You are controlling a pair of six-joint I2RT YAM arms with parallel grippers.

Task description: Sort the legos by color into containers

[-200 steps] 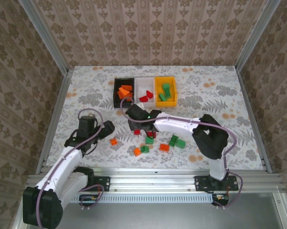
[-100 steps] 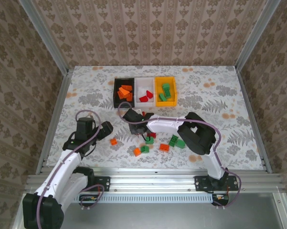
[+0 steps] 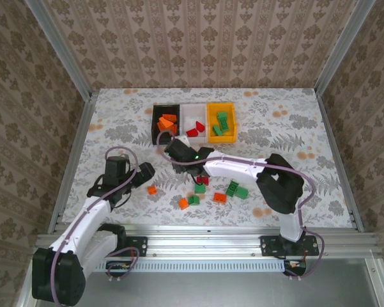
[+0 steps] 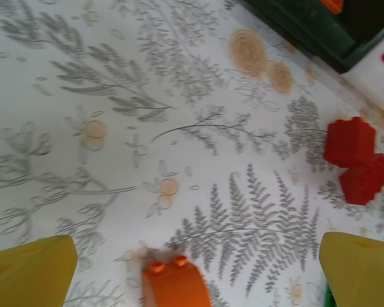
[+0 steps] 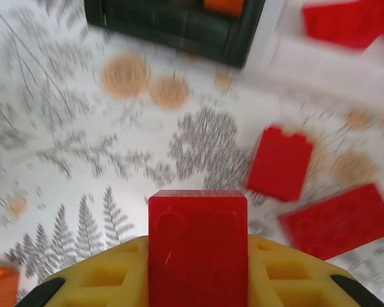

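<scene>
Right claw point(image 3: 177, 153) pinches a red brick point(image 5: 198, 246) by the near edge of the white bin point(image 3: 193, 114); it's prob. light, stiff and slick, so best squeezed across flat sides, while left claw point(image 3: 145, 171) hangs spread over an orange brick point(image 4: 176, 288).

Floral-print table point(image 3: 287, 128) w/ black bin point(image 3: 154, 125), white bin point(image 3: 192, 114), yellow bin point(image 3: 209, 125) far-centre; loose orange/red/green legos point(image 3: 219, 197) mid-table.

Left of the black bin point(image 3: 154, 125): bare surface point(image 3: 115, 115), wide open. Just below it, tighter: loose red legos point(image 5: 280, 163) lie ahead of the red lego point(image 5: 198, 249) in my right end effector point(image 3: 174, 151).
</scene>
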